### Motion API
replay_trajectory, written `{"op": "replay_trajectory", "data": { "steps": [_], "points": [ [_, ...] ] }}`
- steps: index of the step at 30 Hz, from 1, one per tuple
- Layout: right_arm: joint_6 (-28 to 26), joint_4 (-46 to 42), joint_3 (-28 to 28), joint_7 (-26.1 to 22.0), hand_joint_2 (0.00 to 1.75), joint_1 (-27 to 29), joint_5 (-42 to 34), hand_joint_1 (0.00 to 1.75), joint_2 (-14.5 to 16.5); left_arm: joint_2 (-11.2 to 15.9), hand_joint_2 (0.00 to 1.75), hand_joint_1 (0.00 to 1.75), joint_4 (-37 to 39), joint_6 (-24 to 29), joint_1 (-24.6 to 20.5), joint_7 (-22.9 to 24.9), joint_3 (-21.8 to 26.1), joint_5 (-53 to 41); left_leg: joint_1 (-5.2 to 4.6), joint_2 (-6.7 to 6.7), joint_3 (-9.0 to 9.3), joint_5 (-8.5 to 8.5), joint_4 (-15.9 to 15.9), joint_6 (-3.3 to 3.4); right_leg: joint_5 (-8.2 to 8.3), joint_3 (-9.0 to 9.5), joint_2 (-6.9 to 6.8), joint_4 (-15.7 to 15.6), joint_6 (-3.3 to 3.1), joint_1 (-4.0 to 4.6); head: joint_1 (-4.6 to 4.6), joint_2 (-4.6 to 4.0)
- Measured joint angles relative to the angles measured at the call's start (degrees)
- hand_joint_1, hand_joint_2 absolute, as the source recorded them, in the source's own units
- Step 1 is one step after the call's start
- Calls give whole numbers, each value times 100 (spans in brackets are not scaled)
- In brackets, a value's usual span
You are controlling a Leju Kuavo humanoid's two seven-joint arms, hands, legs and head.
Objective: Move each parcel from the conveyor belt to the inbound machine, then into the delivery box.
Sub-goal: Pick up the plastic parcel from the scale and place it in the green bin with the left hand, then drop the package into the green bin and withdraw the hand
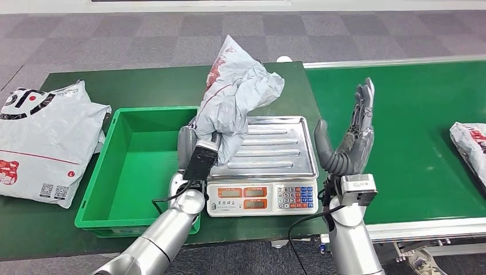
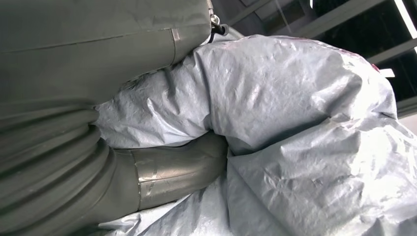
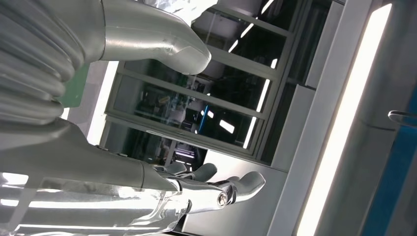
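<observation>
My left hand grips the lower end of a crumpled grey parcel with red print, holding it upright over the left side of the scale's steel pan. Close up in the left wrist view, the grey parcel is pressed between the thumb and the palm of the left hand. My right hand stands raised beside the scale's right edge, fingers straight and apart, holding nothing; the right hand looks the same in its wrist view. Another parcel lies on the conveyor belt at the far right.
A green delivery box stands left of the scale, nothing inside it. A large flat grey parcel lies on the green table to the box's left. The scale's display and keypad face me.
</observation>
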Motion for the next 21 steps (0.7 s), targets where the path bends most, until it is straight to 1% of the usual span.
{"op": "replay_trajectory", "data": {
  "steps": [6,8,10,12,16,18,19,20,21],
  "points": [
    [-7,0,0,0,175,0,1,0,0,27,175,175,-67,15,20,-21,62,-56,-1,-2,-2,0,0,0,0,-1,-2,-1,0,0,0,-1],
    [-49,0,0,0,175,5,1,0,0,28,175,175,-157,48,79,-162,207,-434,0,0,-2,0,0,0,0,-2,0,0,0,0,0,0],
    [-131,0,0,-1,175,31,-6,0,-4,26,175,175,-407,71,203,-425,605,-1116,0,5,-1,0,0,0,0,-5,5,0,0,1,0,1],
    [-211,-2,0,-2,175,91,-17,0,-21,33,175,175,-797,78,349,-600,1162,-1734,1,13,0,-1,-1,-2,0,-7,16,1,0,1,-1,0],
    [-203,-5,-28,54,175,198,42,0,-85,88,175,175,-1624,105,695,-568,2272,-2928,4,28,2,-4,-2,-6,-2,-14,30,2,-3,4,-2,1],
    [-66,-4,-70,189,175,222,174,0,-128,121,175,175,-1958,115,913,-351,2724,-3654,5,28,2,-4,-2,-6,-3,-14,30,2,-5,4,-1,0],
    [21,-4,-101,269,175,235,264,0,-153,152,175,175,-2083,106,1023,-73,2872,-4054,5,28,2,-4,-2,-6,-4,-13,29,2,-6,4,-1,0],
    [102,-4,-134,336,175,251,351,0,-178,201,175,175,-2183,82,1130,305,2973,-4459,4,27,2,-4,-2,-6,-4,-13,29,2,-6,4,-1,0],
    [180,-4,-179,388,175,270,439,0,-204,281,175,175,-2253,26,1235,800,3018,-4865,4,28,2,-4,-2,-6,-4,-13,29,2,-6,4,-1,0]
  ]
}}
